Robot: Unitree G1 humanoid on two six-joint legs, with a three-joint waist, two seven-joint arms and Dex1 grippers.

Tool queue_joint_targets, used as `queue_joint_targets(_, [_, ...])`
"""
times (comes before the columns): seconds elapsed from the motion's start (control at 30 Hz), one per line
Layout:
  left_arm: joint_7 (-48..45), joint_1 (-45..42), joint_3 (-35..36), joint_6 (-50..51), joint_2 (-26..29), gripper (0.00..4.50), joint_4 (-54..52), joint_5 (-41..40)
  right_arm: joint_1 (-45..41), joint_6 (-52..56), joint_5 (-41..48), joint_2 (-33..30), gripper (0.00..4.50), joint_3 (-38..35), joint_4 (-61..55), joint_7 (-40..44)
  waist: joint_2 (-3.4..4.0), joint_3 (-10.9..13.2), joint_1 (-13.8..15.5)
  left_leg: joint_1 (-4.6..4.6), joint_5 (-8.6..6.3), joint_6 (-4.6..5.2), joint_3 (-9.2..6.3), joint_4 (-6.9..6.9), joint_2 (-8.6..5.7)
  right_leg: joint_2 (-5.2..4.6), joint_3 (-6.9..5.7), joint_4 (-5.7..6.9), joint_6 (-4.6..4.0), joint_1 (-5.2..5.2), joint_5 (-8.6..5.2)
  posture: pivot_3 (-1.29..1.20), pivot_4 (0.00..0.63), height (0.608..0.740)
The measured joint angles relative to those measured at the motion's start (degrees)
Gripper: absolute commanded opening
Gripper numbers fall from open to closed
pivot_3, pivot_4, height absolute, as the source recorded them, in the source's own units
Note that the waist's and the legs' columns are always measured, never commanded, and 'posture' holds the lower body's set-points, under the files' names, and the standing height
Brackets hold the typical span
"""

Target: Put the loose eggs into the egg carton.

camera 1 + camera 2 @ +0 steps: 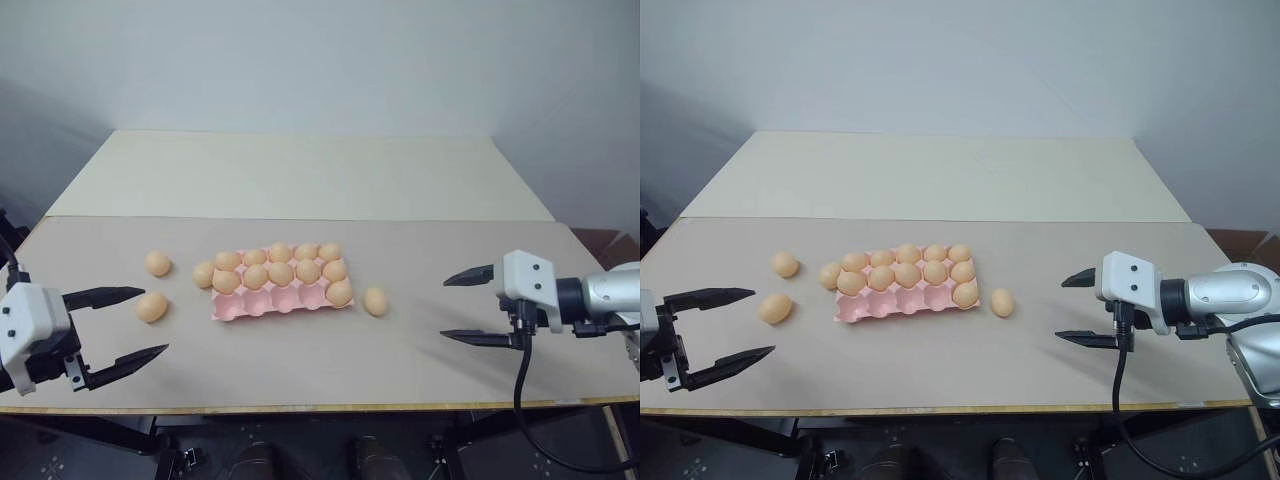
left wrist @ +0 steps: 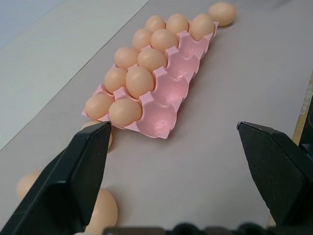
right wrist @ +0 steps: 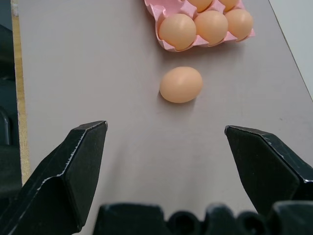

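**Four eggs loose, four cups empty**

Both claws, left (image 1: 128, 325) and right (image 1: 467, 307), hang released and empty. Three loose eggs (image 1: 152, 306) lie left of the pink carton (image 1: 262, 306), one at its right (image 1: 375, 301). A careless nudge could roll an egg off the table (image 1: 420, 350).

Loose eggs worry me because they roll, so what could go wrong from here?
The loose egg right of the egg carton lies free on the table; a nudge from the open right gripper might roll it toward the front edge. Three loose eggs sit close together by the open left gripper, so reaching for one could knock another.
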Motion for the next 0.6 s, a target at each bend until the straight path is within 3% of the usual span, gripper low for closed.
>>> queue_joint_targets(0.6, [1.2, -3.2, -3.1, -0.1, -0.2, 4.50, 0.2, -0.6, -0.1, 0.8, 0.0, -0.4, 4.47, -0.2, -0.2, -0.3, 0.00, 0.0, 0.0, 0.00, 0.00, 0.00, 0.01, 0.00, 0.00, 0.00, 0.01, 0.02, 0.00, 0.00, 0.00, 0.00, 0.150, 0.740])
